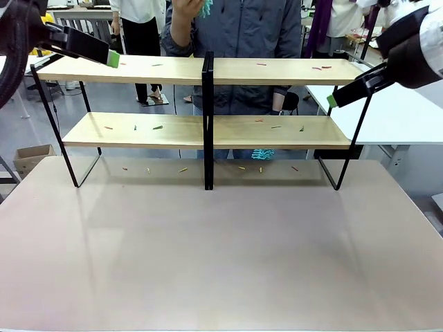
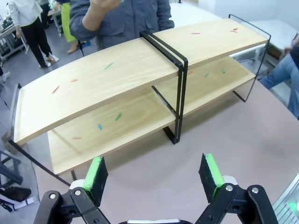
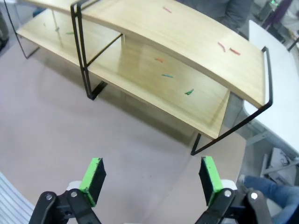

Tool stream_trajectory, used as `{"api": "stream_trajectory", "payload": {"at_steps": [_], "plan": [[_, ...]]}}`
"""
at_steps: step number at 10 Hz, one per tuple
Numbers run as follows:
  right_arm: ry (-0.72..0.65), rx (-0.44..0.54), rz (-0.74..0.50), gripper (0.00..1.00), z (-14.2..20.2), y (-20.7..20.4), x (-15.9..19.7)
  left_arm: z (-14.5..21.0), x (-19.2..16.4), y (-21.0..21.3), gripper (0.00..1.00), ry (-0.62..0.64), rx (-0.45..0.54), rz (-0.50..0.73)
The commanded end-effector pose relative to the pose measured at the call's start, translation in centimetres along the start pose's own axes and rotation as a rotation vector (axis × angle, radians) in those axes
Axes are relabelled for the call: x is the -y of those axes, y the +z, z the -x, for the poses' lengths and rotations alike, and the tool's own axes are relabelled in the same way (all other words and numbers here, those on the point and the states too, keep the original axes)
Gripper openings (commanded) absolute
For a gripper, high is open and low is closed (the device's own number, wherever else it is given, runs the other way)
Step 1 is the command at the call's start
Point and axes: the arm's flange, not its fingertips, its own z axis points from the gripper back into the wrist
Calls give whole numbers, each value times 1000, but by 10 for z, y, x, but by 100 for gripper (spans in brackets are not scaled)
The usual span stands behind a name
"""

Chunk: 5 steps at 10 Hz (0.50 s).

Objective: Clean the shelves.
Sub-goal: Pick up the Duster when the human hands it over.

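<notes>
Wooden shelves (image 1: 173,69) sat far back on the tabletop (image 1: 221,263), littered with tiny coloured bits (image 1: 158,127). Left and right jaws both hung wide apart, holding nothing, near the top tier's ends.

left gripper (image 2: 154,169): black linkage, green pads (image 2: 212,175), silver pivot pins | right gripper (image 3: 152,171): same black, green | right arm (image 1: 415,54), 2 o'clock: white shell, black wrist

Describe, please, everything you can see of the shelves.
The shelves are a wide two-tier rack: four long light wooden boards in a thin black metal frame with a central black post. It stands upright on the brown tabletop, with small coloured scraps scattered on all four boards.
</notes>
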Motion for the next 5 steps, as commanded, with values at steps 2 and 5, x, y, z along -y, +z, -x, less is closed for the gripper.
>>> {"api": "stream_trajectory", "payload": {"at_steps": [2,5], "plan": [[-146,-24,-40,100,5,13,-13,-1,0,0,100,0,9,-2],[-192,20,-72,100,1,18,-16,-1,0,0,100,0,9,-2]]}}
